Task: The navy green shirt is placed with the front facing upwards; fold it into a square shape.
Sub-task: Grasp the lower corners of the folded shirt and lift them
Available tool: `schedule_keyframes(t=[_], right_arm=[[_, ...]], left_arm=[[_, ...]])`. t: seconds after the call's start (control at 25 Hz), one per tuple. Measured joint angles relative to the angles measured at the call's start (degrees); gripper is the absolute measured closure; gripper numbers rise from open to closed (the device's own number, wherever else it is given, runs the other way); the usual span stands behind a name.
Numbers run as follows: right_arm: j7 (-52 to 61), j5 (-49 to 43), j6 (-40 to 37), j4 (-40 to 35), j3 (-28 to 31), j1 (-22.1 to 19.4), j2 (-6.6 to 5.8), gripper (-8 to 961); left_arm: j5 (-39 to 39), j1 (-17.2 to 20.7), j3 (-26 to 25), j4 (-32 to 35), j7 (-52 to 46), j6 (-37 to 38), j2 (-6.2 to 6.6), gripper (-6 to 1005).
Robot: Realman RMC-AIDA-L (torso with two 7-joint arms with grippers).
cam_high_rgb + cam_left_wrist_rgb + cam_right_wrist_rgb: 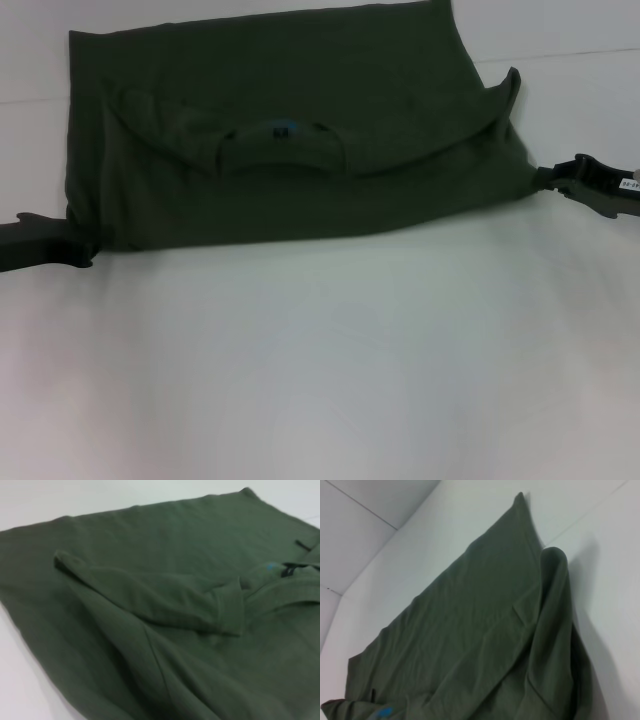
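Note:
The navy green shirt (300, 90) lies across the far half of the white table (320, 360), folded over itself, its collar (280, 155) with a small blue logo (281, 129) near the middle. My left gripper (78, 245) sits at the shirt's near left corner, shut on the cloth edge. At the near right corner my right gripper (545, 180) is shut on the shirt, where the fabric bunches to a point. In the left wrist view a short sleeve (200, 605) lies folded in across the shirt (150, 545). In the right wrist view the shirt (485, 630) rises in a fold (555, 605) close to the camera.
Bare white table surface fills the near half of the head view. A seam line in the table (580, 55) runs past the shirt's far right corner.

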Motion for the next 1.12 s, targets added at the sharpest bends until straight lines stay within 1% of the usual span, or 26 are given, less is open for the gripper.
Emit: schedule_keyframes(t=[0.16,0.36,0.4,0.44,0.48,0.52,0.72,0.76,0.96,1.04,1.08,1.12], right_arm=[[-2.7,2.8,-2.0,0.0,0.0,-1.3,-0.06,951],[-5.8,5.4,-5.7,-0.1,0.0,-3.8,-0.42,951],[-7.1,6.1,-7.8,-0.1,0.0,-4.8,-0.52,951],[-7.1,6.1,-7.8,-0.1,0.0,-4.8,-0.52,951],[-7.9,6.6,-9.3,-0.1,0.0,-5.5,-0.55,951],[-8.5,6.9,-10.5,-0.1,0.2,-6.0,-0.56,951],[-12.0,7.4,-16.8,-0.1,1.5,-9.0,-0.63,951],[-12.7,7.4,-18.2,-0.1,1.5,-9.6,-0.62,951],[-16.9,7.1,-24.5,-0.1,1.5,-13.3,-0.44,951],[-19.6,7.1,-27.9,-0.1,1.4,-15.6,-0.61,951],[-19.6,7.1,-27.9,-0.1,1.4,-15.6,-0.61,951],[-20.5,7.1,-29.0,-0.1,1.5,-16.6,-0.74,951]], left_arm=[[-0.1,1.2,-0.2,2.4,-0.9,4.0,0.51,968],[0.1,3.0,-1.6,5.7,-1.0,9.5,0.54,967],[0.1,3.3,-1.8,6.2,-1.0,10.4,0.54,967],[0.1,3.9,-2.0,7.2,-1.0,11.6,0.48,967],[0.1,3.9,-2.0,7.2,-1.0,11.6,0.48,967],[0.1,4.9,-2.4,8.9,-0.9,13.6,0.32,967],[0.1,7.7,-3.8,13.4,-0.4,20.5,-0.25,968],[0.1,9.1,-4.1,15.5,-0.3,23.1,-0.7,968],[0.2,13.0,-5.2,20.5,-0.1,29.0,-1.95,968],[0.2,14.6,-6.6,22.2,0.2,31.8,-2.4,967],[0.2,15.3,-7.5,22.9,0.3,33.1,-2.6,967],[0.2,15.8,-8.3,23.4,0.4,34.0,-2.74,967]])
